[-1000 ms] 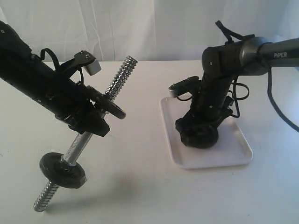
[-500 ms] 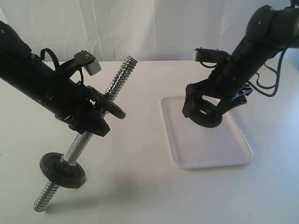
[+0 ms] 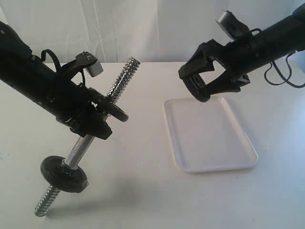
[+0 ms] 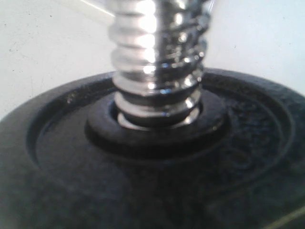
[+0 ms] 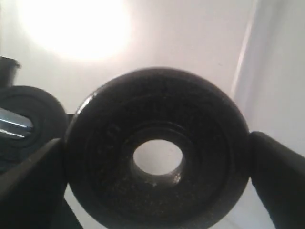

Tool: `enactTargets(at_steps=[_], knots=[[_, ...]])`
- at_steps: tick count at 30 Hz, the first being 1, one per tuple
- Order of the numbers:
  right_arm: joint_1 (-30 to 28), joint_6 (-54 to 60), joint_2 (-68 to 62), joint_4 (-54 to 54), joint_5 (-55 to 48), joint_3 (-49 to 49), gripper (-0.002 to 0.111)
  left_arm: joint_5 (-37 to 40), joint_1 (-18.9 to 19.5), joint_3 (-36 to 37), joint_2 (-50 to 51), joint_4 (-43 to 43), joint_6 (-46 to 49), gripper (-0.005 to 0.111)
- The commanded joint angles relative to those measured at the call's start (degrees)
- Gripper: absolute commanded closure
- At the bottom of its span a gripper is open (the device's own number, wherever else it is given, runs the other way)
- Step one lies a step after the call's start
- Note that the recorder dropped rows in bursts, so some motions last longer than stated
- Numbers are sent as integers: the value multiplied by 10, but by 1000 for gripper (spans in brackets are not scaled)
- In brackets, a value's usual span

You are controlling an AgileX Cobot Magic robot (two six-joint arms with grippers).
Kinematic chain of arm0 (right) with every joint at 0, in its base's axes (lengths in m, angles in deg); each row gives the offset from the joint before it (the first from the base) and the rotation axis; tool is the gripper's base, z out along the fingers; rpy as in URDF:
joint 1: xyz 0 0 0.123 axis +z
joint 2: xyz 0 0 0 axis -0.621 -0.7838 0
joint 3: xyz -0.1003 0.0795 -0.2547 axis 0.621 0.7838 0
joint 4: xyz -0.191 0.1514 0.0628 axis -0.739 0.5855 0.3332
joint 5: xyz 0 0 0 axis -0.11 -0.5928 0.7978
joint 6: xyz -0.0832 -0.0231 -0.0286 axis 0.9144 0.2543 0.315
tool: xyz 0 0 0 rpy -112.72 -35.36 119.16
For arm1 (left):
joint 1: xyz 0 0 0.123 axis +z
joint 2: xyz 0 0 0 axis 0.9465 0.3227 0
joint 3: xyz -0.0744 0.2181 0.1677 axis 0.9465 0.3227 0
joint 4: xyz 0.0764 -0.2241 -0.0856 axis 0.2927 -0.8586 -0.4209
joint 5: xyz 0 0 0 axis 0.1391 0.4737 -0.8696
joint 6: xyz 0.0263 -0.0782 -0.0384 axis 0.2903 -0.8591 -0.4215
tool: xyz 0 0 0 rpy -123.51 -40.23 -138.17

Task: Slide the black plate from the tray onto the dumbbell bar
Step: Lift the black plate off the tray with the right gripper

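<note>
The black plate (image 3: pixel 191 82) hangs in the air over the white tray (image 3: pixel 209 143), with my right gripper (image 3: pixel 194 87) shut on its rim. In the right wrist view the black plate (image 5: pixel 205 129) stands edge-held between both fingers (image 5: pixel 28 181), its centre hole showing through. My left gripper (image 3: pixel 96 120) is shut on the smooth middle of the dumbbell bar (image 3: pixel 123 76), which slants with its upper threaded end free. One black disc (image 3: pixel 64 174) sits low on the bar, another (image 3: pixel 116 112) next to the gripper. Up close, the dumbbell bar (image 4: pixel 152 57) passes through a disc (image 4: pixel 238 157).
The tray lies bare on the white table (image 3: pixel 152 205). A white curtain (image 3: pixel 152 28) closes off the back. Cables (image 3: pixel 281 78) hang from the right arm. A gap of open air lies between the held plate and the bar's upper end.
My right gripper has lifted the plate off the tray, raised it up and left, and turned it on edge toward the bar. The left arm and bar have stayed still.
</note>
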Motion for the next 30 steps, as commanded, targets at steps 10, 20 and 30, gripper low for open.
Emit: enactTargets(at_steps=[10,20,30], knots=[[-1,38,14,127,-13,-13,108,38,-2,-14,-34,-110,1,107],[5,16,82,127,-13,-12,108,34,-25,-14,-34,-90,3,107],[64,-61,123,45,-13,-10,108,40,-25,-14,-34,-90,3,107]])
